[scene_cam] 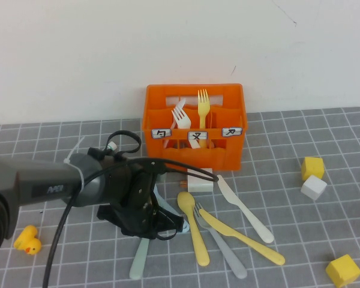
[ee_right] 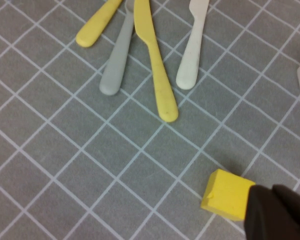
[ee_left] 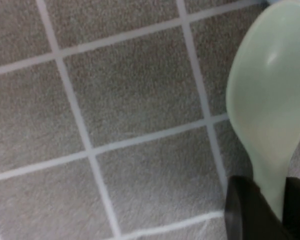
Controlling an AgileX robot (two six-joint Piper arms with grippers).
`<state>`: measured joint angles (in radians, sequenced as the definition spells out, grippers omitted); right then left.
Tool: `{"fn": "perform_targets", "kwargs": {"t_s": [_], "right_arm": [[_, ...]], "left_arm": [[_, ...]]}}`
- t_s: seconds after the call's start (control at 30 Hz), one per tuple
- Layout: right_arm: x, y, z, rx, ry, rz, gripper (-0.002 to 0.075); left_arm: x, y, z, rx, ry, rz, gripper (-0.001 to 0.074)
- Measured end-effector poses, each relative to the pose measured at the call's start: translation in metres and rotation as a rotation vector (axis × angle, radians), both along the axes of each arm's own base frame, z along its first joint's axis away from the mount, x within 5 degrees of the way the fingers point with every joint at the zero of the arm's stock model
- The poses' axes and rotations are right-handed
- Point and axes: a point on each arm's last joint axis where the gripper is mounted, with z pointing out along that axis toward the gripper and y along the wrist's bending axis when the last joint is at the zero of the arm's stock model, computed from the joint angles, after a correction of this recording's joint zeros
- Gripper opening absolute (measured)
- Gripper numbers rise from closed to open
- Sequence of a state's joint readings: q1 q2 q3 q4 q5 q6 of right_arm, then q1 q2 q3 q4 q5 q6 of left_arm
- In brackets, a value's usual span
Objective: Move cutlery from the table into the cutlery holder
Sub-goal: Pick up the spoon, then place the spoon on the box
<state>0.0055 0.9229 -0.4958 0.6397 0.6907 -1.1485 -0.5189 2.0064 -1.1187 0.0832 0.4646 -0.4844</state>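
Grey tiled table (scene_cam: 324, 138) is under your left gripper (scene_cam: 149, 221), low at the front left, its fingers (ee_left: 250, 210) clamped on the mint spoon (ee_left: 270, 110); its handle pokes out below. Your right gripper (ee_right: 277, 212) shows only a dark tip by a yellow cube (ee_right: 225, 195) (can't tell its fingers). Behind, the orange cutlery holder (scene_cam: 195, 153) carries three white labels with unreadable black symbols; the loose cutlery (scene_cam: 228, 228) lies just before it.

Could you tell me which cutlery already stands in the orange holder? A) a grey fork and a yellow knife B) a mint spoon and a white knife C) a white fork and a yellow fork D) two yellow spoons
C: a white fork and a yellow fork stand upright in the holder; the left gripper is low over the table, and the right gripper is out of the high view.
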Motion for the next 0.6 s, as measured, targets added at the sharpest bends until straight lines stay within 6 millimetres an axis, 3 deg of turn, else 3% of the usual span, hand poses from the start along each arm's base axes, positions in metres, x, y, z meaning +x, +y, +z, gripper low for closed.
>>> {"fn": "perform_targets", "kwargs": {"t_s": [0.13,0.23,0.4,0.6], "right_arm": [[0.0,0.0,0.0,0.0,0.0,0.0,-0.0001],[0.0,0.0,0.0,-0.001,0.0,0.002,-0.0001],[0.0,0.0,0.0,-0.001,0.0,0.002,-0.0001],[0.0,0.0,0.0,0.001,0.0,0.001,-0.0002]], "left_arm": [[-0.003,0.003,0.01,0.02,0.005,-0.01,0.0113],[-0.006,0.006,0.033,0.026,-0.025,-0.021,0.0103],[-0.013,0.014,0.094,-0.012,-0.176,-0.044,0.0103],[-0.008,0.024,0.175,-0.197,-0.634,-0.057,0.0103]]}}
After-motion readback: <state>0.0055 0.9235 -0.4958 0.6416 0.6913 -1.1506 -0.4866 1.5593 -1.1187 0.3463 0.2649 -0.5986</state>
